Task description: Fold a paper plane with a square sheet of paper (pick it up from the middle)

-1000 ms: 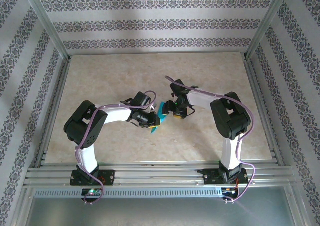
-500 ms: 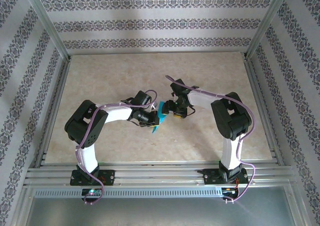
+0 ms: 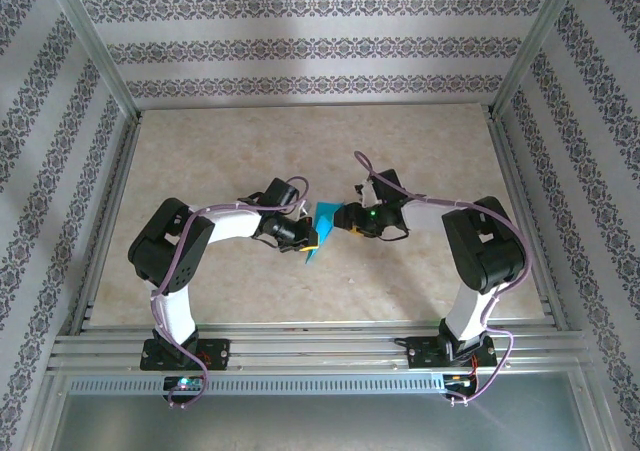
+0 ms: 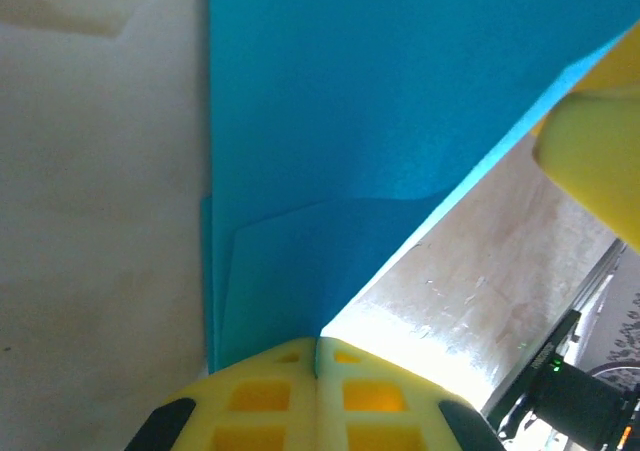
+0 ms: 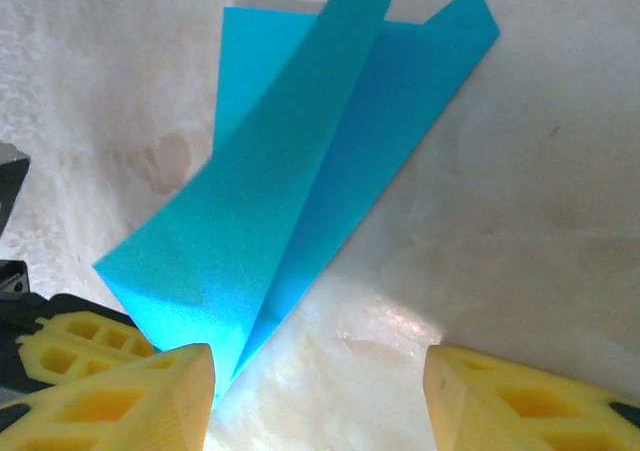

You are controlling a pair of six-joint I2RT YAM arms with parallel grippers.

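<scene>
The square sheet of paper (image 5: 300, 181) is teal-blue and folded over into a long, loosely open flap (image 3: 322, 223). It hangs a little above the table's middle. My left gripper (image 4: 318, 356) is shut on the paper's lower corner (image 4: 330, 171), its yellow fingertips pressed together with the paper's edge between them. In the top view the left gripper (image 3: 306, 235) meets the paper from the left. My right gripper (image 5: 318, 396) is open. Its left finger (image 5: 130, 401) sits at the paper's near corner, and the wide gap between its fingers holds no paper. It faces the paper from the right (image 3: 346, 219).
The beige marbled table (image 3: 220, 151) lies under both arms, framed by aluminium rails (image 3: 300, 346) at the near edge and patterned walls on three sides. The right arm's elbow (image 3: 485, 246) stands at the right.
The left gripper has closed fully on the paper. The right arm has swung its elbow out to the right and raised its wrist, and its jaws have narrowed somewhat.
</scene>
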